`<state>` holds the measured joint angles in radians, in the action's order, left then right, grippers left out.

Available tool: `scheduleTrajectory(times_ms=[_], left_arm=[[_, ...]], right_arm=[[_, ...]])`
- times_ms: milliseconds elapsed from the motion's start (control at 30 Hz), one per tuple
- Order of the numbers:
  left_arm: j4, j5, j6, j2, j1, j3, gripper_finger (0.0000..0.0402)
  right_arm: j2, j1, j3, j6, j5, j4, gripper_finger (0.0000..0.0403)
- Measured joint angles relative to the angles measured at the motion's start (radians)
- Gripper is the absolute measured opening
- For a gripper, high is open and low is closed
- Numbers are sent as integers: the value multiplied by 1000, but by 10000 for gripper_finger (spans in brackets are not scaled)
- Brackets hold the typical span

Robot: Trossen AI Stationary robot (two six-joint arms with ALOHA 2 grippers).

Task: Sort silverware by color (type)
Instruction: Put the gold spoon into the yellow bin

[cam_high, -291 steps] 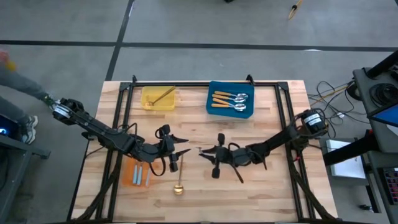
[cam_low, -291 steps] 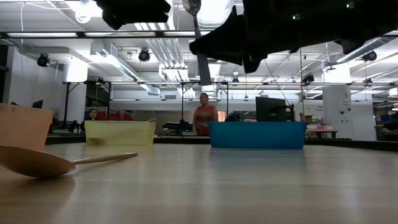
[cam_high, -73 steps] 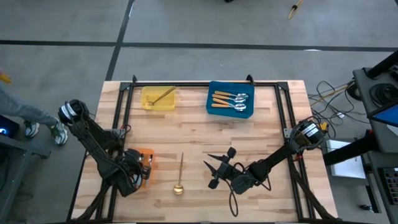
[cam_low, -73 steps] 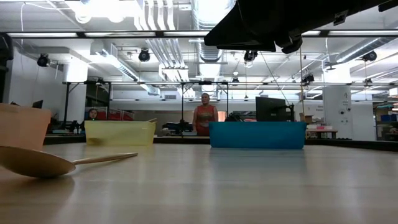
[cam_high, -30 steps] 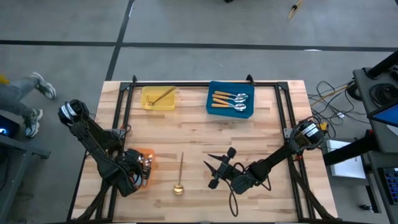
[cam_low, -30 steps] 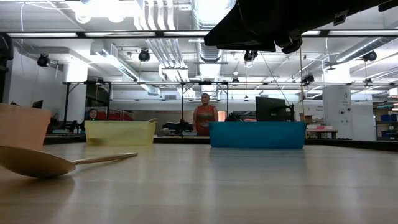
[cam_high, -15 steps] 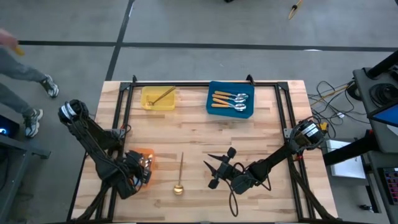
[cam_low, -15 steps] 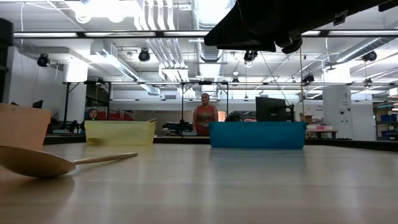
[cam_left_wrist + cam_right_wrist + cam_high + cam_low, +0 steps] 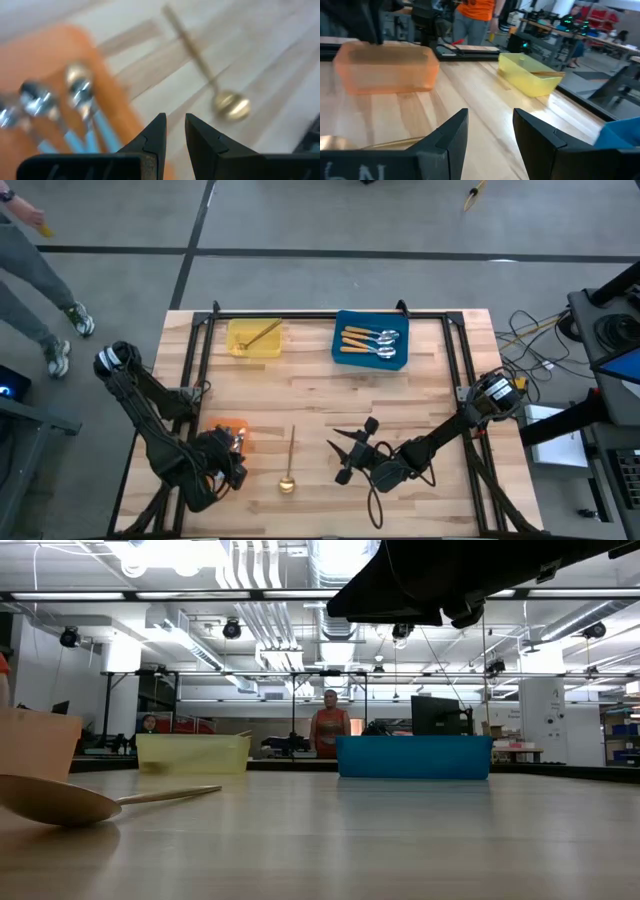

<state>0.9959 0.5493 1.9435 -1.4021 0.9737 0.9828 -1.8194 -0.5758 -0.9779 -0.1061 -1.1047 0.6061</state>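
The gold spoon (image 9: 289, 465) lies alone on the table (image 9: 440, 380), unsorted. The left gripper (image 9: 232, 470), fingers now slightly parted and empty, has moved over the orange tray (image 9: 228, 426) holding blue-handled spoons (image 9: 80, 120). The right gripper (image 9: 345, 452) waits spread. Farther off, the yellow tray (image 9: 254, 338) awaits it.

A gold spoon (image 9: 288, 463) lies on the pale wood table (image 9: 430, 380). The orange tray (image 9: 60, 70) holds spoons with light-blue handles (image 9: 92, 127). The blue tray (image 9: 340, 345) holds orange-handled spoons (image 9: 368, 340); the yellow tray (image 9: 238, 345) holds a gold one.
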Motion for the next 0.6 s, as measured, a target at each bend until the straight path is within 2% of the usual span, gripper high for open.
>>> scheduleTrajectory(times_ms=[233, 300, 467, 600], left_arm=[[0, 188, -161, -82, -1, 101, 52], [0, 221, -200, -120, -5, 129, 52], [25, 265, -341, -208, -37, 192, 52], [74, 290, -442, -242, -75, 210, 52]], right_arm=[[0, 0, 0, 3, 119, -4, 148], [0, 0, 0, 31, 199, -5, 148], [0, 3, 0, 70, 477, -4, 148], [0, 34, 0, 9, 588, -5, 146]])
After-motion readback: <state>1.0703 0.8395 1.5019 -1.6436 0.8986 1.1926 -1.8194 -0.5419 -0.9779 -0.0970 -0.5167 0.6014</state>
